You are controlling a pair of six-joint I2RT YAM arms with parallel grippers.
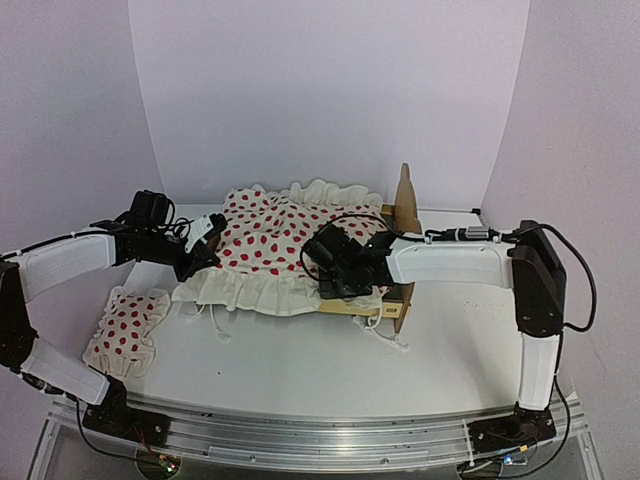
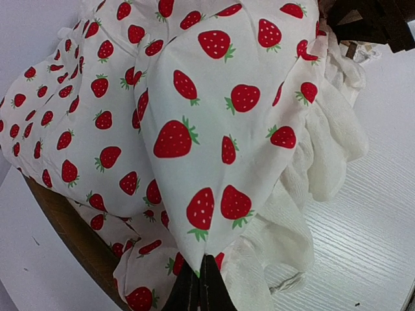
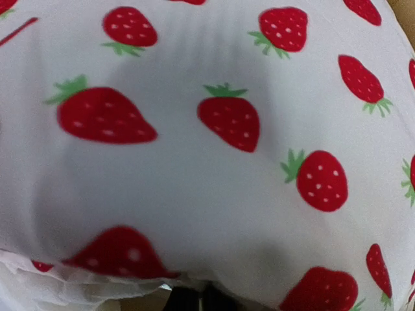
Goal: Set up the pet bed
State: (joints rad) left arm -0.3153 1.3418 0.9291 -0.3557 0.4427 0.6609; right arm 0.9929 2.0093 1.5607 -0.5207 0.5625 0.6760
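Left tool (image 2: 199,288) pressed together, pinching a corner of the strawberry cloth (image 2: 194,97). Right tool (image 3: 196,300) closed on the cloth's ruffled hem over the pet bed (image 1: 406,210)

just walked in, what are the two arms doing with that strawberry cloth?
Both arms are on the cloth, which lies draped over the bed. The left gripper is shut on its left edge. The right gripper looks pinched on it near the bed's front side. The cloth is bunched, not smoothed flat. The pillow lies on the table at the left, untouched.
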